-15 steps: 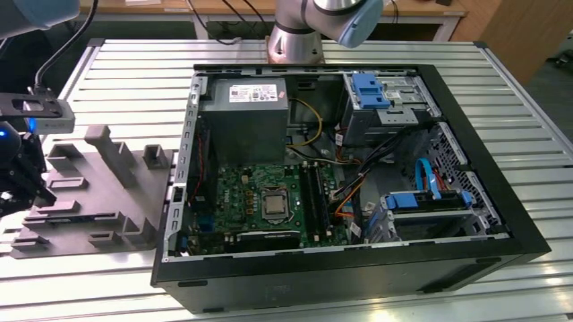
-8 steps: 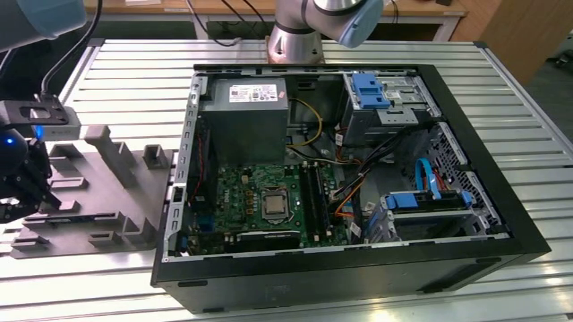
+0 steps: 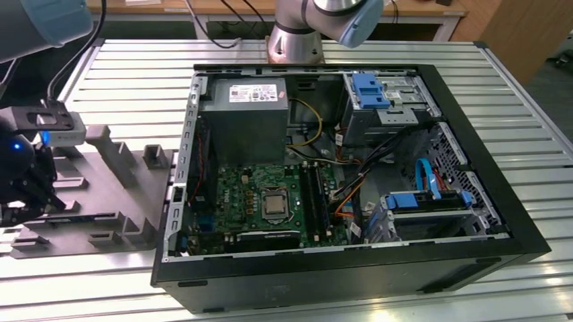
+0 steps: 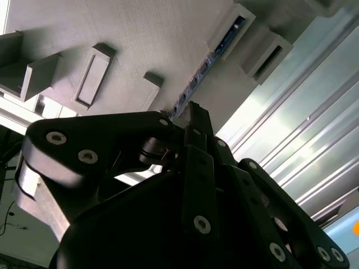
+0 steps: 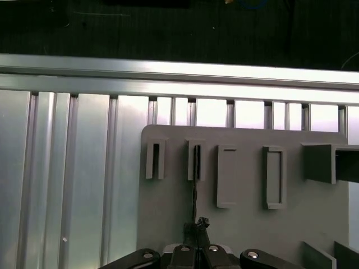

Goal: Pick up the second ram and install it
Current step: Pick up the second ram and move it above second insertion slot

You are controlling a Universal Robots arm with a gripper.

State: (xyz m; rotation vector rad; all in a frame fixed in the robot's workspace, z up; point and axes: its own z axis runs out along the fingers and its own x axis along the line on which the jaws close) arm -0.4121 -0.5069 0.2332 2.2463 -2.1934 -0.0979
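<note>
The exterior view is evenly bright. Glare streaks the counter (image 4: 303, 145) in both wrist views; the end effector (image 4: 193, 112) lies shadowed.

Silver arm (image 3: 296, 37) with pale blue joint caps, black linkage gripper (image 4: 192, 109) (silver rivets at the pivots).

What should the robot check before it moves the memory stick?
1. Gripper at the second ram: ok, it sits right on the stick in the first wrist view.
2. Grip closed: ok, it looks shut on the stick.
3. Ram free of the gray holder: not ok, one end sits in a holder slot.
4. Computer case open: ok.
5. Free memory slot on the motherboard: cannot tell.
</note>
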